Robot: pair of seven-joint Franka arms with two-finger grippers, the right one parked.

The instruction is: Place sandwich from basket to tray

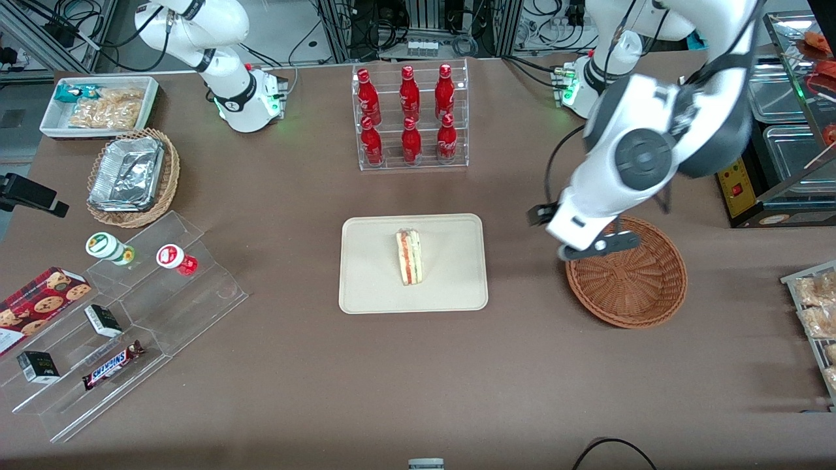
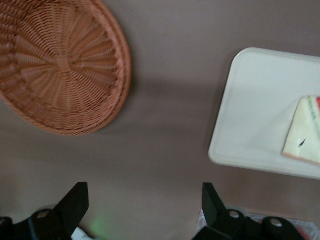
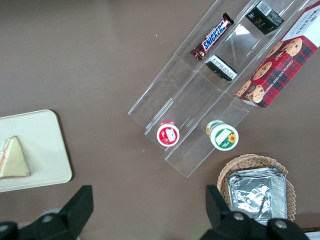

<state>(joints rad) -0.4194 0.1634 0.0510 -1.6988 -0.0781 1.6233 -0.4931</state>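
Nearest to my front camera on the brown table (image 1: 418,378) I see the clear stepped display (image 1: 124,326) at the parked arm's end, close to the near edge; it carries a Snickers bar (image 1: 112,365), two small dark boxes (image 1: 102,320), a cookie box (image 1: 36,301) and two lidded cups (image 1: 110,248); toward the working arm's end a rack of wrapped snacks (image 1: 816,313) sits at the table's edge.

In the middle of the table lies the tray (image 1: 413,263); the sandwich (image 1: 409,256) rests on it, roughly central, its red and green filling edge showing; on the wrist camera I see the same wedge (image 2: 305,132) flat on the tray (image 2: 255,110).

Beside the tray, toward the working arm's end, stands the basket (image 1: 627,274), apart from it with bare table between them; I see nothing in it.

The gripper (image 1: 597,245) hangs over the basket's rim on the side nearer the tray; its fingers (image 2: 75,202) are spread wide with nothing between them, and through the gap I see only bare table.

Farther off, a clear rack of red bottles (image 1: 410,117) stands near the table's middle; toward the parked arm's end sit a tan wicker basket of foil trays (image 1: 130,176) and, at the corner, a white bin of snacks (image 1: 101,104).
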